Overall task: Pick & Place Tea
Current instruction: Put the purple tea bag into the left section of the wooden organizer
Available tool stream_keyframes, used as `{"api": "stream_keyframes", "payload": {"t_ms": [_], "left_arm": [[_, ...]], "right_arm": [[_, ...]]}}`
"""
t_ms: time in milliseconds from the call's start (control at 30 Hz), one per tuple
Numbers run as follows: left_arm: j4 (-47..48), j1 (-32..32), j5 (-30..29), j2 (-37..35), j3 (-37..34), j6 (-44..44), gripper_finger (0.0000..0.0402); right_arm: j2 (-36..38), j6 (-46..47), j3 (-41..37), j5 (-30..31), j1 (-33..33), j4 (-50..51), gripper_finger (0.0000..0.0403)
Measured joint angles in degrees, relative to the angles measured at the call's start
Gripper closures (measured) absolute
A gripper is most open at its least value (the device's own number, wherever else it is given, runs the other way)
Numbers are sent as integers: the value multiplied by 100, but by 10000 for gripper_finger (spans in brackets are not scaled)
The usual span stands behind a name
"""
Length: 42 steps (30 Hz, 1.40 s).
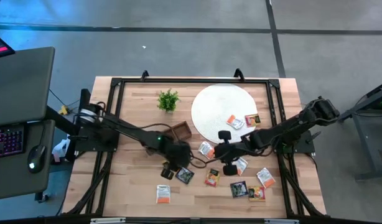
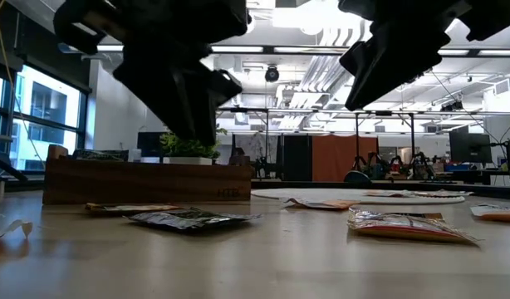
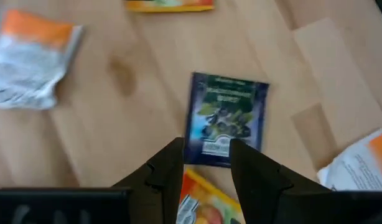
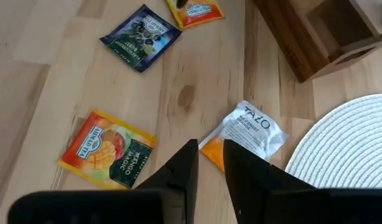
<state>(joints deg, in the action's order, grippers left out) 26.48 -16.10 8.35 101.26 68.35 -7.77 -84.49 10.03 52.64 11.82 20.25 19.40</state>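
High view: the wooden table [image 1: 135, 93] fills the middle of the frame. The white disc [image 1: 219, 109] sits upper centre, the green plant [image 1: 168, 99] to its left, the brown tray [image 1: 181, 130] just below the plant. Two sachets [image 1: 235, 122] lie on the disc's right part; the other tea sachets are scattered lower centre and lower right, among them a dark sachet [image 1: 185, 175] and an orange-and-white sachet [image 1: 163, 194]. The left gripper [image 1: 168, 169] hangs left of centre, beside the dark sachet. The right gripper [image 1: 227, 163] hangs at centre among the sachets.

Low view: both arms loom at the top as dark blurs. The tray [image 2: 147, 180] and plant [image 2: 188, 146] stand at left; a dark sachet [image 2: 193, 218] and an orange one [image 2: 409, 226] lie in front.

Left wrist view: the left gripper [image 3: 205, 167] has narrowly parted fingers, holding nothing, above the lower edge of the dark sachet [image 3: 224, 118] and an orange sachet [image 3: 200, 202].

Right wrist view: the right gripper [image 4: 209, 163] has a narrow gap, empty, over the orange end of a white Tazo sachet [image 4: 244, 135]. A mango sachet [image 4: 107, 149] lies lower left, the tray [image 4: 321, 34] upper right, the disc [image 4: 349, 146] at right.
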Motion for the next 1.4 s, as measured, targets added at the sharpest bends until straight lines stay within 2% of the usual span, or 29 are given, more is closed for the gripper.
{"api": "stream_keyframes", "payload": {"t_ms": [167, 500, 633, 967, 1100, 1400], "left_arm": [[-198, -3, 330, 401, 222, -329, 265], [-479, -2, 435, 764, 532, -872, 169], [-430, 0, 135, 934, 506, -868, 163], [-898, 45, 331, 1407, 522, -850, 166], [-862, 115, 286, 1407, 521, -761, 205], [-701, 481, 308, 1404, 523, 0, 384]], "right_arm": [[0, -1, 0, 0, 0, -36, 332], [-2, 1, 0, 1, 0, -82, 332], [-2, 3, 0, 2, 0, -103, 332], [-2, 14, 0, 19, 0, -131, 331], [-2, 18, 0, 19, 0, -153, 331], [-2, 18, 0, 22, 4, -164, 331]]}}
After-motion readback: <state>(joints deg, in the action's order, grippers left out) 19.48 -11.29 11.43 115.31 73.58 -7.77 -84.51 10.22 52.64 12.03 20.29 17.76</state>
